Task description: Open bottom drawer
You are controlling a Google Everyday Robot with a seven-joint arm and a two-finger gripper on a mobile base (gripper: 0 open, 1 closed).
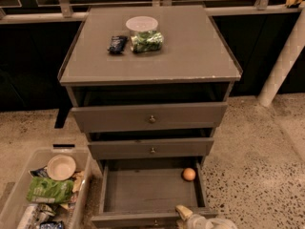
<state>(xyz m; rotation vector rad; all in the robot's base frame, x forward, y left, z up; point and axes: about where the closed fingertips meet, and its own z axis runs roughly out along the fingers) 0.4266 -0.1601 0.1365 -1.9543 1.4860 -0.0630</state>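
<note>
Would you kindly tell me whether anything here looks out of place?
An orange round object lies loose in the back right corner of the open bottom drawer. The gripper is at its front edge. Nothing else stands out.

Cabinet top point(190, 56): tub point(141, 24) rear, bag point(147, 41) just before it, packet point(117, 44) left of bag | top drawer point(148, 117) over middle drawer point(151, 148) over bottom drawer point(143, 190), lowest standing furthest out | round item point(189, 174) in its rear right corner | my gripper point(190, 218) at its front edge, right of centre | bin point(85, 190) on floor, left of cabinet, holds dish point(61, 167) and pouch point(50, 190) | post point(283, 56) right, behind.
</note>
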